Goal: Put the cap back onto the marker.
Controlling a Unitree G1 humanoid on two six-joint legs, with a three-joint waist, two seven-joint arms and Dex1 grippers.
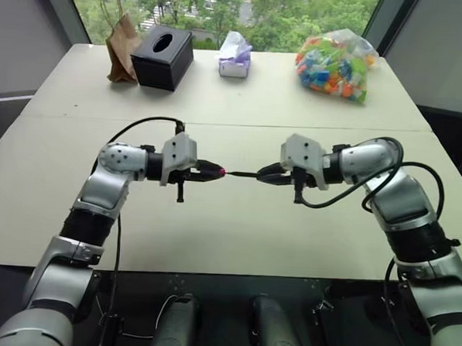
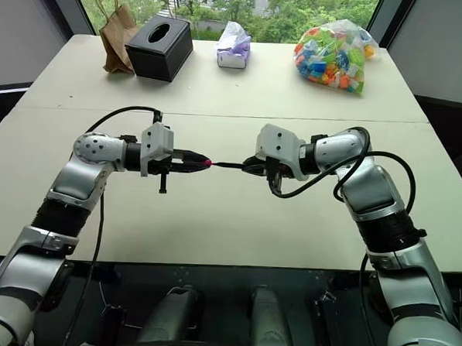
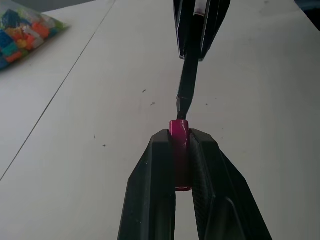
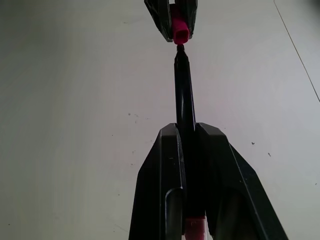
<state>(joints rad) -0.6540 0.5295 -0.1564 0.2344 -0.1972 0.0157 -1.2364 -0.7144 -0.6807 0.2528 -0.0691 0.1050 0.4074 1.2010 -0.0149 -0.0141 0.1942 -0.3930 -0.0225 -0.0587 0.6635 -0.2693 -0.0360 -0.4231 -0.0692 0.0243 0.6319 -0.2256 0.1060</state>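
Lining up was done: left tool (image 1: 215,172) pinched the cap (image 3: 178,133), right tool (image 1: 263,175) clamped the marker (image 4: 185,97), tip at the cap's mouth, not pushed in yet.

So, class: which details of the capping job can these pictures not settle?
- Small pink plastic cap: left wrist view, the left hand fingers cover its sides.
- Thin black marker: right wrist view, its rear sits between the right hand fingers.
- Tip inside the cap: too small to tell.

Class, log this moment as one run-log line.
left gripper: shut on small pink plastic cap | right gripper: shut on thin black marker | tip at cap mouth, not seated
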